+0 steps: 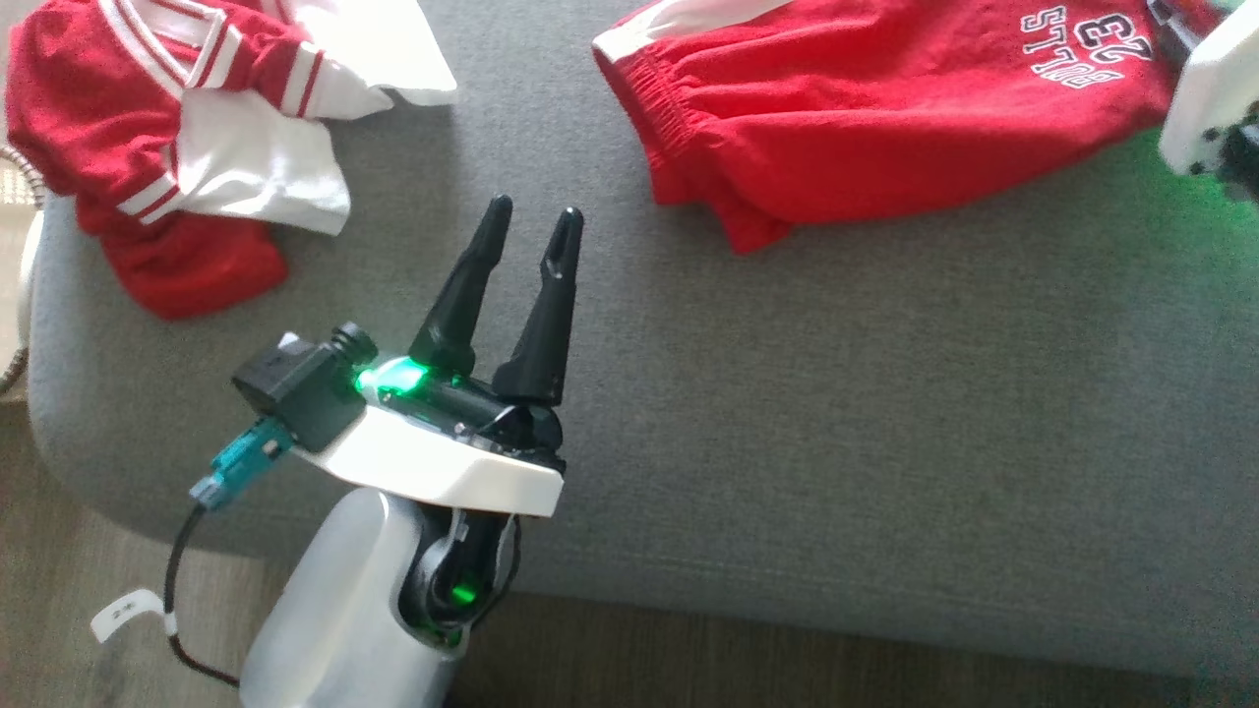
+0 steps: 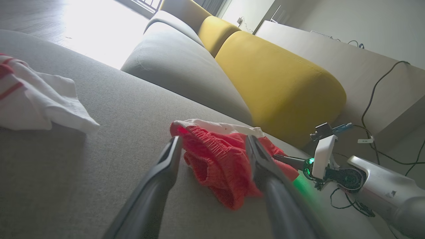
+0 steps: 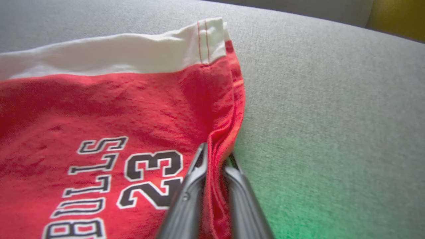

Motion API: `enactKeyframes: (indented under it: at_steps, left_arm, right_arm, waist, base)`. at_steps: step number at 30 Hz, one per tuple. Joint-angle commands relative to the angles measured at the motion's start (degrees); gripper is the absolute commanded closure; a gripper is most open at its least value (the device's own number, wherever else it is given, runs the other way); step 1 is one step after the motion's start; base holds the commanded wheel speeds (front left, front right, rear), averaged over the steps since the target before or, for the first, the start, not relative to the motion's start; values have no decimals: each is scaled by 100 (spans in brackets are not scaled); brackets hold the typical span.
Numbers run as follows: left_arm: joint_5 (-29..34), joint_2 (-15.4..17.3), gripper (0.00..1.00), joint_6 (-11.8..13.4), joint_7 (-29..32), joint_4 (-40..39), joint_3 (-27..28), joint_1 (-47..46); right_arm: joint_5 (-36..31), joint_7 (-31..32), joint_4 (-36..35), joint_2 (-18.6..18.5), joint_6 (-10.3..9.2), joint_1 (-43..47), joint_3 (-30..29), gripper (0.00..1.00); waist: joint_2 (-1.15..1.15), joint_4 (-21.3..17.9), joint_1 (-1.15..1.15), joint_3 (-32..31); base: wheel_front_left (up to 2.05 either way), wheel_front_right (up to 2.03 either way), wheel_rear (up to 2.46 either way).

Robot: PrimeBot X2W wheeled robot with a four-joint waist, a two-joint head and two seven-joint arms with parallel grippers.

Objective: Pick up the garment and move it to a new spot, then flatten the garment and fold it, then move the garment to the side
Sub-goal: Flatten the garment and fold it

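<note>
From the head: red shorts (image 1: 866, 118) lying flat on the upper right part of the grey sofa (image 1: 836, 413), print sideways. At upper left, well apart, a crumpled red-and-white jersey (image 1: 148, 147). At lower left, the left gripper (image 1: 535, 211) above bare sofa, fingers spread, nothing between them. From the left wrist: its two fingers wide apart, low over the seat, elastic waist of the shorts just beyond them, not touching. Jersey at the left edge, yellow cushions (image 2: 282, 76) behind. At right, the right gripper (image 2: 280, 157) with its tip at the far end of the shorts. From the right wrist: fingers pressed together on a raised fold of the shorts' leg hem, just beside the "23", red cloth pinched between them.
</note>
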Motion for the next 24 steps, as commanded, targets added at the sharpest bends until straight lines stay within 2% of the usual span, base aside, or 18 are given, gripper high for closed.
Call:
enactKeyframes:
  at_steps: [1, 12, 24]
  left_arm:
    - [-30, 37, 0, 0, -29, -223, 266, 67]
    - [152, 36, 0, 0, -29, -211, 398, 240]
    - [354, 48, 0, 0, -29, -203, 452, 287]
  right_arm:
    - [68, 62, -135, 85, -2, 331, 102, 100]
    - [301, -184, -1114, 26, -2, 1004, -263, 100]
    - [112, 296, -2622, -20, -2, 1840, -1074, 100]
  waist:
    - [0, -94, 1, -39]
    - [0, -696, 1, -282]
    - [0, -1291, 1, -373]
  base:
    - [0, 0, 0]
    - [0, 0, 0]
    - [0, 0, 0]
